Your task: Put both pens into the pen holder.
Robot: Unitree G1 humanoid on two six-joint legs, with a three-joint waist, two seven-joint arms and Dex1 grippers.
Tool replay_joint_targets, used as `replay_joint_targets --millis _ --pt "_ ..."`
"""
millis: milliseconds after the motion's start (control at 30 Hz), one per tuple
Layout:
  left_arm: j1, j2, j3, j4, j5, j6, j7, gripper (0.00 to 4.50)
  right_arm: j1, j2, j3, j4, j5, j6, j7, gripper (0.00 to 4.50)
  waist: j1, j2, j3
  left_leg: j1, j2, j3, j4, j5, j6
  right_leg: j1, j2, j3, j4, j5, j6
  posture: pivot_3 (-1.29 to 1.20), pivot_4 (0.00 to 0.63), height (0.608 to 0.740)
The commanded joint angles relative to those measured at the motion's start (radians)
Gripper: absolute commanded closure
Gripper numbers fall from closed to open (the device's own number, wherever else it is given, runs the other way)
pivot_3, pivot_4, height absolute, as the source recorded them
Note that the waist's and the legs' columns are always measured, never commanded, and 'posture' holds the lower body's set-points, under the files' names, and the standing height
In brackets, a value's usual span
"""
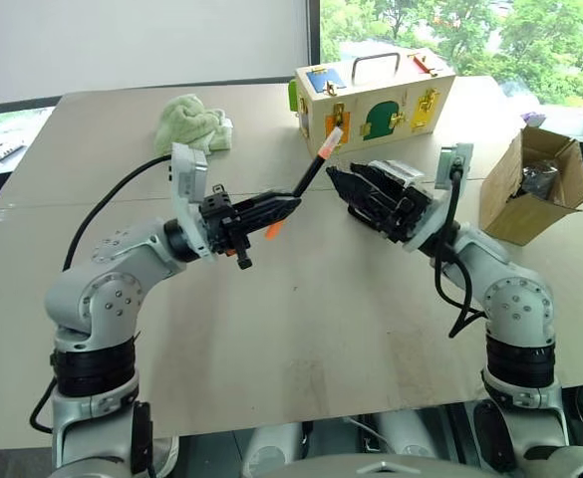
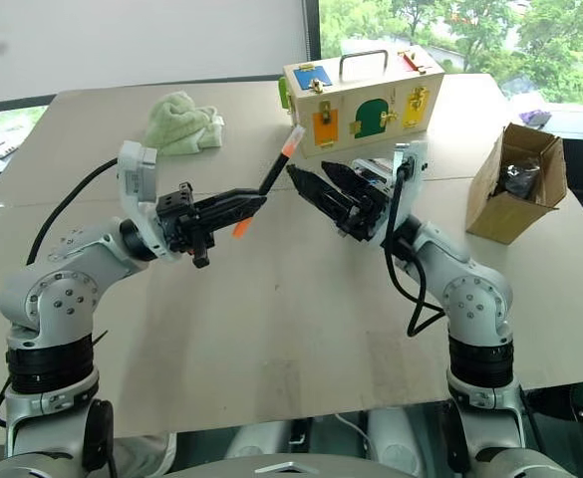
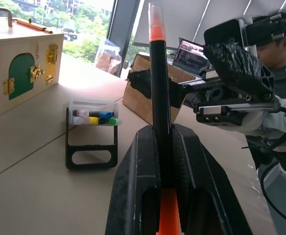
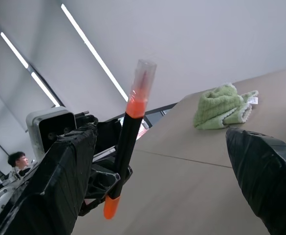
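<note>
**Orange-capped pen held in left gripper, right gripper open beside it**

Left gripper [image 1: 283, 206]: both black fingers closed on the orange-capped pen [image 1: 314, 166]. The grip sits on the lower part of the black barrel. The orange tail end pokes out below the fingers; the clear-tipped orange cap rises up and away toward the wooden box [image 1: 375, 97]. In the left wrist view the barrel runs straight up the channel between the 2 fingers [image 3: 138, 186], with orange showing at the base. The pen is up in the air, clear of the table [image 1: 301, 329].

Right gripper [image 1: 349, 187]: fingers spread wide, nothing between them. Its fingertips point toward the pen and stand near the cap end, apart from it. In the right wrist view the pen stands upright between the 2 spread fingers [image 4: 270, 176], touching neither.

Pen holder [image 3: 92, 138]: black frame with a clear top showing coloured marker ends. It stands on the table in the left wrist view, between the wooden box and the cardboard box [image 1: 530, 184]. It is well apart from the held pen.

Other items: a green cloth [image 1: 191, 122] lies bunched at the far side of the table, left of the wooden box. The cardboard box sits open at the right edge of the table. A person [image 3: 279, 44] is seated beyond the table, seen in the left wrist view.
</note>
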State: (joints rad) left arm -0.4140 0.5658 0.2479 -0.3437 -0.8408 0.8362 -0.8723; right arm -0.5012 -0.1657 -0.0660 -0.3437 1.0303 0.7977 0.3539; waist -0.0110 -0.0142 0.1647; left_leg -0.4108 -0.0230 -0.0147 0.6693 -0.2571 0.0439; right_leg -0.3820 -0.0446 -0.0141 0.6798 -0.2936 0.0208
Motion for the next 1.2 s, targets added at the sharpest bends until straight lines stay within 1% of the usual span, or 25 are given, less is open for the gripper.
replay_joint_targets --millis 33,167,267,433,500,533,600,667,700,767,833,967,1100,1200 --pt "0.010 0.015 -0.008 -0.022 -0.010 -0.032 -0.009 4.44 -0.044 0.011 0.031 0.018 0.005 -0.004 0.053 0.00 -0.002 0.000 0.000 0.000 0.000 0.000 0.000 0.000 0.000 0.000 0.000 0.000 0.000 0.000 0.000 0.00 0.150 0.740" --pt "0.015 0.016 -0.032 -0.023 0.000 -0.045 -0.004 4.44 -0.086 0.030 0.082 0.068 -0.059 -0.032 0.090 0.00 -0.005 0.001 0.000 0.000 0.000 0.000 0.000 0.000 0.000 -0.001 0.001 0.000 0.001 0.000 0.000 0.00 0.150 0.740" --pt "0.010 0.018 -0.046 -0.017 0.004 -0.045 0.000 4.50 -0.102 0.051 0.091 0.090 -0.095 -0.057 0.092 0.83 -0.004 0.001 0.000 0.000 0.000 0.000 0.000 0.000 0.000 -0.002 0.001 0.001 0.001 0.000 0.000 0.00 0.150 0.740" --pt "0.010 0.020 -0.057 -0.016 -0.003 -0.047 0.004 4.50 -0.092 0.055 0.085 0.070 -0.105 -0.052 0.094 3.17 -0.003 0.001 0.000 -0.003 0.000 0.000 0.000 0.000 0.000 -0.005 0.001 0.001 0.001 0.000 0.000 0.00 0.150 0.740" --pt "0.006 0.015 -0.060 -0.009 -0.008 -0.046 0.007 4.50 -0.090 0.052 0.082 0.065 -0.103 -0.047 0.095 4.23 -0.003 0.001 0.000 -0.003 0.000 0.001 0.000 0.000 0.000 -0.005 0.001 0.001 0.001 0.000 0.000 0.00 0.150 0.740" --pt "0.002 0.012 -0.060 -0.002 -0.008 -0.046 0.013 3.79 -0.091 0.052 0.083 0.064 -0.103 -0.045 0.096 4.38 -0.003 0.001 0.000 -0.003 0.000 0.000 0.000 0.000 0.000 -0.005 0.001 0.001 0.001 0.000 0.000 0.00 0.150 0.740" --pt "-0.005 0.009 -0.064 0.004 -0.002 -0.050 0.019 3.37 -0.095 0.049 0.085 0.061 -0.108 -0.046 0.100 4.38 -0.003 0.001 0.000 -0.003 0.000 0.001 0.000 0.000 0.000 -0.005 0.001 0.001 0.002 0.000 0.000 0.00 0.150 0.740" --pt "-0.007 0.011 -0.072 -0.003 0.003 -0.054 0.024 2.33 -0.099 0.043 0.085 0.056 -0.112 -0.047 0.105 4.39 -0.003 0.001 0.000 -0.003 0.000 0.001 0.000 0.000 0.000 -0.005 0.001 0.001 0.002 0.000 0.000 0.00 0.150 0.740" --pt "-0.007 0.015 -0.073 -0.010 0.009 -0.055 0.033 1.92 -0.105 0.029 0.085 0.051 -0.122 -0.050 0.113 4.39 -0.003 0.001 0.000 -0.003 0.000 0.001 0.000 0.000 0.000 -0.005 0.001 0.001 0.002 0.000 0.000 0.00 0.150 0.740" --pt "-0.008 0.026 -0.065 -0.017 0.009 -0.049 0.046 1.92 -0.125 -0.024 0.094 0.047 -0.173 -0.070 0.148 4.39 -0.003 0.001 0.000 -0.003 0.000 0.001 0.000 0.000 0.000 -0.005 0.001 0.001 0.002 0.000 0.000 0.00 0.150 0.740" --pt "-0.008 0.048 -0.044 -0.025 0.001 -0.041 0.052 1.92 -0.158 -0.107 0.121 0.058 -0.278 -0.130 0.204 4.39 -0.003 0.001 0.001 -0.004 0.000 0.001 0.000 0.000 0.000 -0.005 0.001 0.001 0.001 0.000 0.000 0.00 0.150 0.740" --pt "0.009 0.142 -0.030 -0.069 0.032 -0.054 0.033 1.92 -0.241 -0.255 0.176 0.128 -0.501 -0.319 0.318 4.39 -0.004 0.001 0.001 -0.003 0.000 0.001 0.000 0.000 0.000 -0.006 0.001 0.002 0.001 0.000 0.000 0.00 0.150 0.740" --pt "0.014 0.194 -0.036 -0.105 0.053 -0.071 0.037 1.92 -0.307 -0.278 0.173 0.234 -0.638 -0.514 0.351 4.39 -0.005 0.001 0.001 -0.003 0.001 0.002 -0.001 0.000 0.000 -0.007 0.002 0.002 0.001 0.000 0.000 0.00 0.150 0.740" --pt "0.027 0.199 -0.040 -0.132 0.044 -0.070 0.038 1.92 -0.312 -0.287 0.196 0.311 -0.747 -0.656 0.371 4.39 -0.003 0.001 0.001 -0.004 0.001 0.003 -0.001 0.000 0.000 -0.007 0.001 0.003 0.001 0.000 0.000 0.00 0.150 0.740"
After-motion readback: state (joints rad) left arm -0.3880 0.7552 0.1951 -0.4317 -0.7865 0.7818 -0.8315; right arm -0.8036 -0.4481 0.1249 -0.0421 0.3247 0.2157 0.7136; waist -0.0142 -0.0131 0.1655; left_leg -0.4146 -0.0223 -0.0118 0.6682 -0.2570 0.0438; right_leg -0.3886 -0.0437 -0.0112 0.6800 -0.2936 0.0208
